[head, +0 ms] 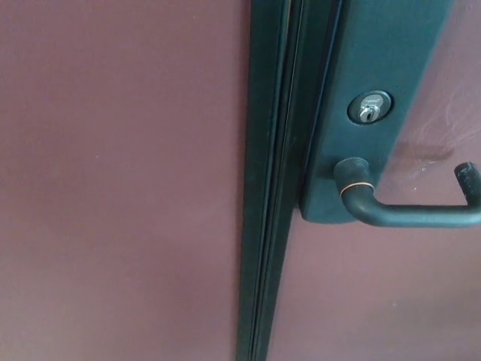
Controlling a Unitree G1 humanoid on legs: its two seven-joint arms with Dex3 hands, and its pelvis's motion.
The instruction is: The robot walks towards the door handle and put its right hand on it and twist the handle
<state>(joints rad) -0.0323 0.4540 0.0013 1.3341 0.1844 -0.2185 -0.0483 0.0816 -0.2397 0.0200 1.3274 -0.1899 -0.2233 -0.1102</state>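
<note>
The dark lever door handle (406,213) juts from a dark green plate (376,113) on the maroon door and runs right to the picture's edge, where its end turns up. A silver keyhole (368,110) sits above the lever's pivot. My right hand is out of frame. My left hand does not show.
A dark green frame strip (270,180) runs top to bottom beside the plate. A maroon panel (113,180) fills the left half of the view.
</note>
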